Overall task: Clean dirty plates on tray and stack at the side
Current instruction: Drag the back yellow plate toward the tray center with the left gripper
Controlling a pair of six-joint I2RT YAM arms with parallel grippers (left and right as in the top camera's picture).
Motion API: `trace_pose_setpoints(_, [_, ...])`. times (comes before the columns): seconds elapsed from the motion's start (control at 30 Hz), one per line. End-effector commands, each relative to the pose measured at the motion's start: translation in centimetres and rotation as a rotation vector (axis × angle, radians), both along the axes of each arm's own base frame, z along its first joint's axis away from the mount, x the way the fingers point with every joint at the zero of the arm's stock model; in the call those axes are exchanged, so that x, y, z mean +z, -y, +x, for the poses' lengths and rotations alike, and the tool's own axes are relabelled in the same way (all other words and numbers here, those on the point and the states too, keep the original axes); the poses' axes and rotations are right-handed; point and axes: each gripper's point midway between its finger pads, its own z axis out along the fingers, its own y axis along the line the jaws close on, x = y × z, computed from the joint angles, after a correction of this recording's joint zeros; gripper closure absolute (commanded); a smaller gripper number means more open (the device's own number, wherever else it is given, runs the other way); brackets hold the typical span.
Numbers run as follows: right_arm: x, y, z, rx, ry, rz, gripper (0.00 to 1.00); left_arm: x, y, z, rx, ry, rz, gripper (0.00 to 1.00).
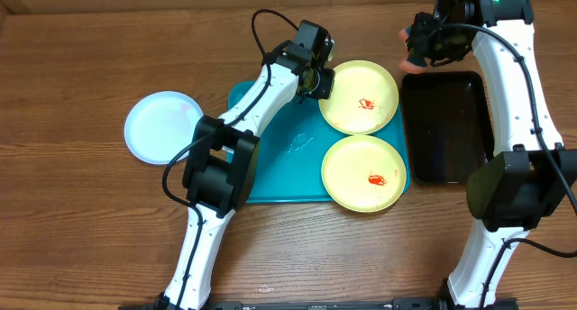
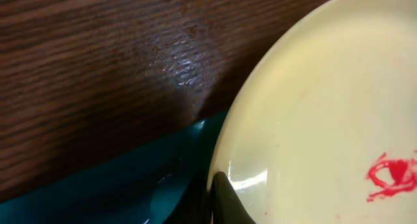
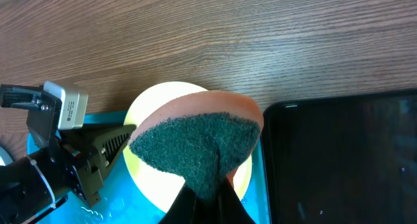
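Two yellow-green rimmed plates lie on the right part of the turquoise tray (image 1: 270,166), the far plate (image 1: 365,98) and the near plate (image 1: 363,172), each with a red smear. My left gripper (image 1: 317,78) is shut on the far plate's left rim. In the left wrist view one dark finger (image 2: 225,201) rests on that plate (image 2: 313,120) at its left rim. A light-blue rimmed plate (image 1: 162,127) lies on the table left of the tray. My right gripper (image 1: 420,49) hovers behind the black tray, shut on an orange and green sponge (image 3: 195,146).
A narrow black tray (image 1: 446,125) lies right of the turquoise tray. Bare wooden table surrounds both. The left arm reaches across the tray's left half.
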Motion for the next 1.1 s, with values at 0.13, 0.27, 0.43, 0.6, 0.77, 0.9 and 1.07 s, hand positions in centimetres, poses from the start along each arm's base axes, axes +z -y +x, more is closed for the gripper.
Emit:
trace_pose_setpoints(0.13, [1.6,-1.1,0.0,0.031,0.04,0.026,0.96,0.5,-9.4,-0.3,0.361,-0.169,0.2,0.96])
trace_pose_setpoints(0.27, [1.2,-3.0,0.1,0.033,0.033,0.052,0.96,0.3,-12.9,-2.9,0.437,-0.317,0.254,0.96])
trace_pose_setpoints(0.43, [-0.2,-6.7,0.2,0.047,0.005,0.082,0.96,-1.5,-15.1,-6.5,0.476,-0.482,0.296,0.96])
trace_pose_setpoints(0.6, [-3.4,-11.8,-0.5,0.14,-0.053,0.076,0.96,-3.2,-14.5,-8.5,0.451,-0.567,0.279,0.96])
trace_pose_setpoints(0.77, [-7.4,-16.2,-1.7,0.226,-0.124,0.058,0.96,-3.7,-14.7,-8.7,0.448,-0.576,0.271,0.96])
trace_pose_setpoints(0.9, [-9.8,-17.8,-2.4,0.257,-0.163,0.041,0.96,-3.7,-15.4,-8.4,0.466,-0.581,0.261,0.96])
trace_pose_setpoints(1.07, [-12.1,-18.9,-3.1,0.283,-0.206,0.024,0.96,-3.7,-16.0,-8.1,0.466,-0.588,0.229,0.96])
